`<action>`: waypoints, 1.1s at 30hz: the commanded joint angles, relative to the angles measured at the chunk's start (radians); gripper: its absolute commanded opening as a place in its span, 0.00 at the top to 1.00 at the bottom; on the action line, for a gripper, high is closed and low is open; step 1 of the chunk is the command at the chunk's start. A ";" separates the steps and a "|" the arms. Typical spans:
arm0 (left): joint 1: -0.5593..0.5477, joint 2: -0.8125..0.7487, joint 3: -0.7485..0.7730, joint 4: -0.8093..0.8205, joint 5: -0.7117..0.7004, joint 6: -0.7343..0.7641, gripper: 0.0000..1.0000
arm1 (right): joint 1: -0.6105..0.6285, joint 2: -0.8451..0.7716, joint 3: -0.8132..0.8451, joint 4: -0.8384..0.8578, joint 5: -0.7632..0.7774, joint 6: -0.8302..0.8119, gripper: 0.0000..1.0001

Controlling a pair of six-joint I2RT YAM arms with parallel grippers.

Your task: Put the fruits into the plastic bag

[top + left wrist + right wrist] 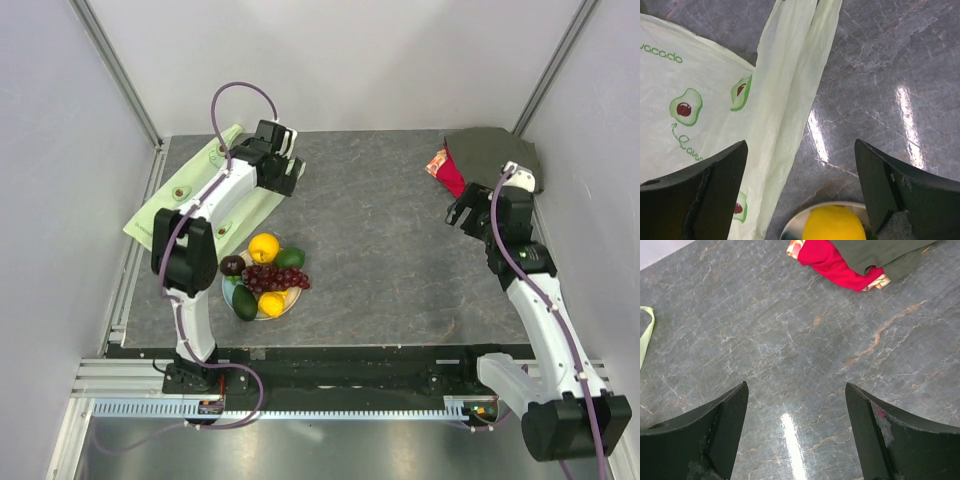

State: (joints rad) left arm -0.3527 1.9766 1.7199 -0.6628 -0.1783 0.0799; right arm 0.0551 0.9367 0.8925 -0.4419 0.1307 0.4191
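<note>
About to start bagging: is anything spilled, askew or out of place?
Nothing spilled: the fruits sit piled on the plate. The plastic bag lies flat and skewed, one corner seemingly past the table's left edge. A crumpled cloth sits in the far right corner.

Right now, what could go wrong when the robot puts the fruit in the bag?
The bag lies flat, so nothing can drop in until it is opened. The yellow fruit and grapes sit heaped on a plate; grabbing one could roll others away.
</note>
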 commanded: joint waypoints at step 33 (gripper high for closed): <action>0.041 0.245 0.000 0.084 0.034 0.047 0.48 | 0.002 0.065 0.031 0.062 -0.026 0.063 0.12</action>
State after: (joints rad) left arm -0.3191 2.2036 1.7191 -0.6102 -0.1696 0.1001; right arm 0.0551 1.0035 0.9226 -0.4175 0.1062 0.4694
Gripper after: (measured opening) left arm 0.527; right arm 0.881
